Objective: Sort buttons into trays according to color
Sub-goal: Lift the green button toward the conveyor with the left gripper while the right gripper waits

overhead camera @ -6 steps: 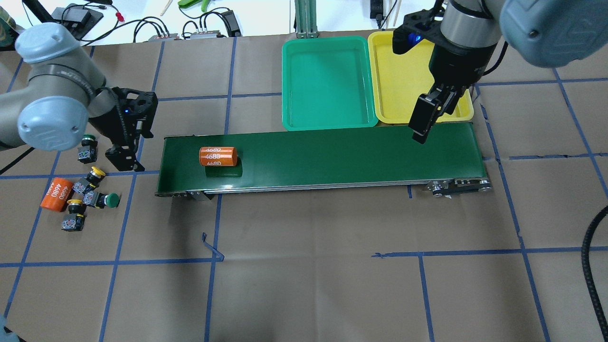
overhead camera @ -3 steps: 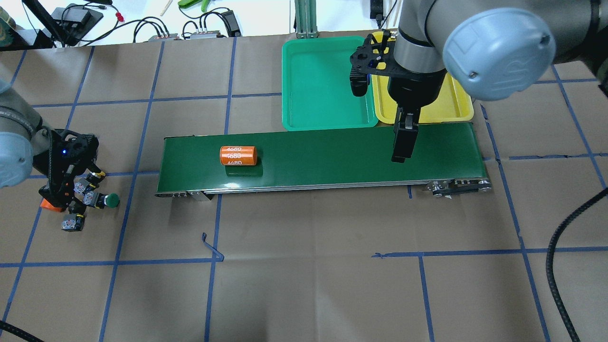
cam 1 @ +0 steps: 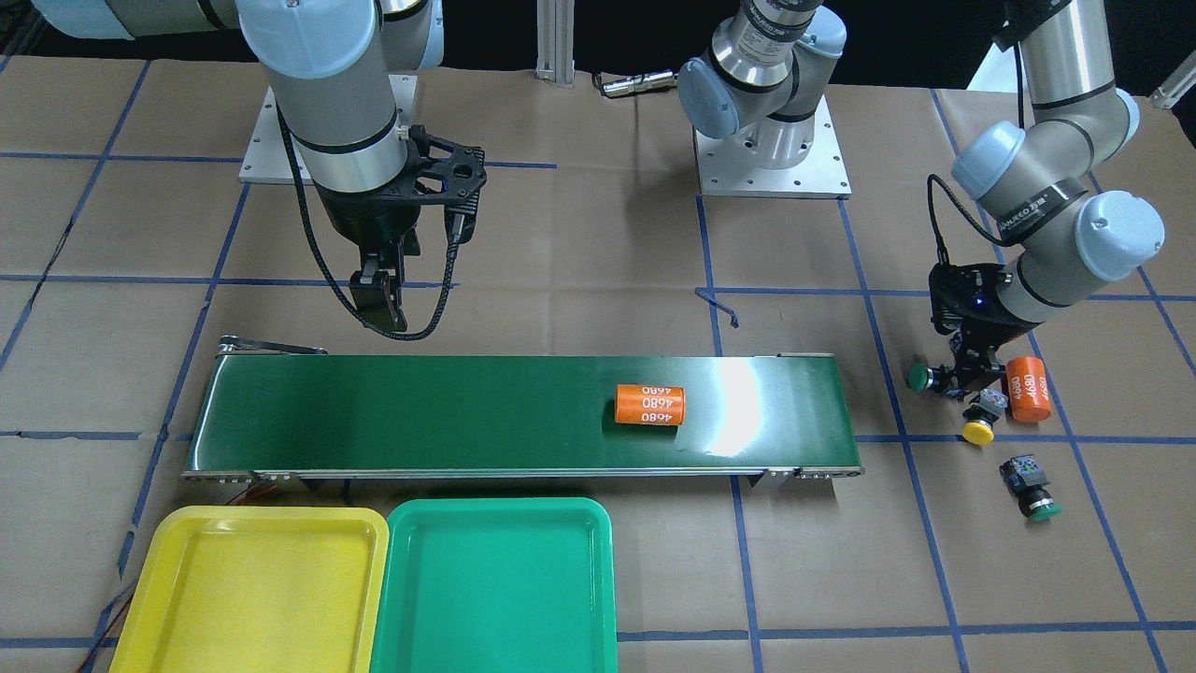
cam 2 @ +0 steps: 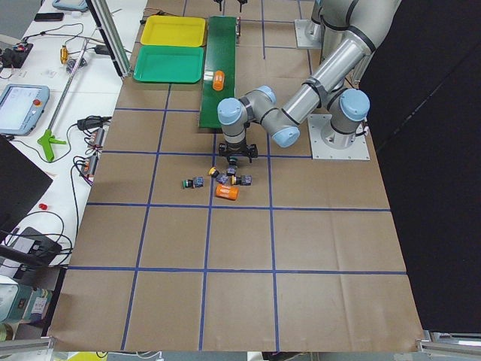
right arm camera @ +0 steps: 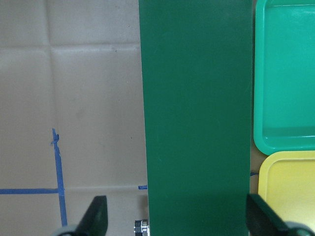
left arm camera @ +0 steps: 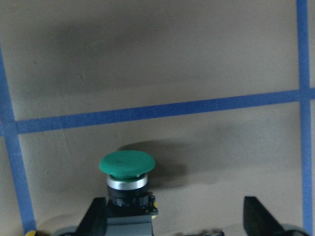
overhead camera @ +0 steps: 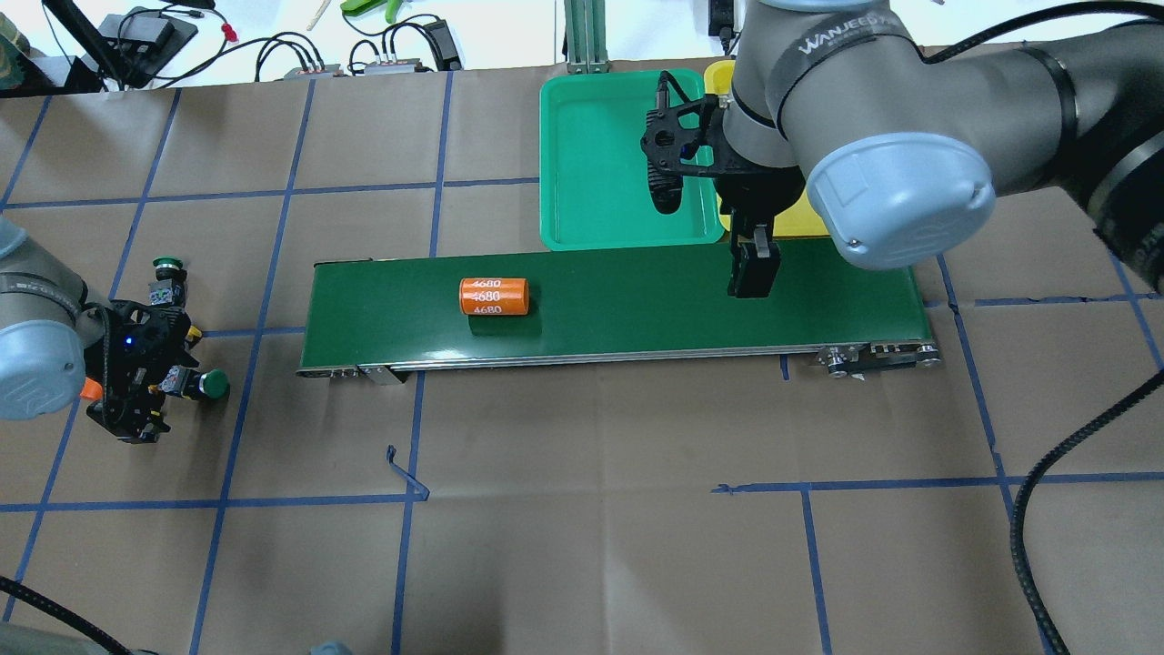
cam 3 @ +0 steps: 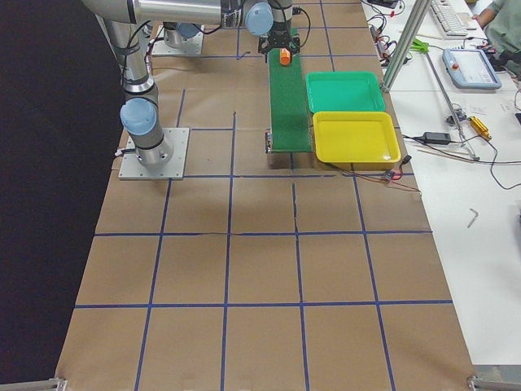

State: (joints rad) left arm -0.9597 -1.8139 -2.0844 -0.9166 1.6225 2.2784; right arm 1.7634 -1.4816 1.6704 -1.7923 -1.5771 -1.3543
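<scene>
Brown paper gridded in blue tape covers the table. Every button I can see lies on it beyond the left end of the conveyor belt [overhead camera: 637,300], as seen from overhead, and none is in a tray. One green-capped button [left arm camera: 127,164] lies on its side between the fingers of the left gripper [left arm camera: 174,223], close against one finger [left arm camera: 96,219]. The jaws stand apart and clamp nothing. A yellow button [cam 1: 978,432] sits just beside that gripper and a second green button [overhead camera: 166,268] lies farther off. The fourth lies beside the yellow one. Change noted: a second ago the left gripper stood beside the far green button; it has since come down over the cluster. The right gripper [overhead camera: 753,273], fingers apart and empty, has swung from above the yellow tray [cam 1: 252,579] to above the belt's right part, near the green tray [overhead camera: 591,136]. An orange cylinder [overhead camera: 493,296] has ridden rightward along the belt, and another cylinder [cam 1: 1028,399] lies among the buttons. Judgement: the next pick looks imminent and sorting has not begun.
</scene>
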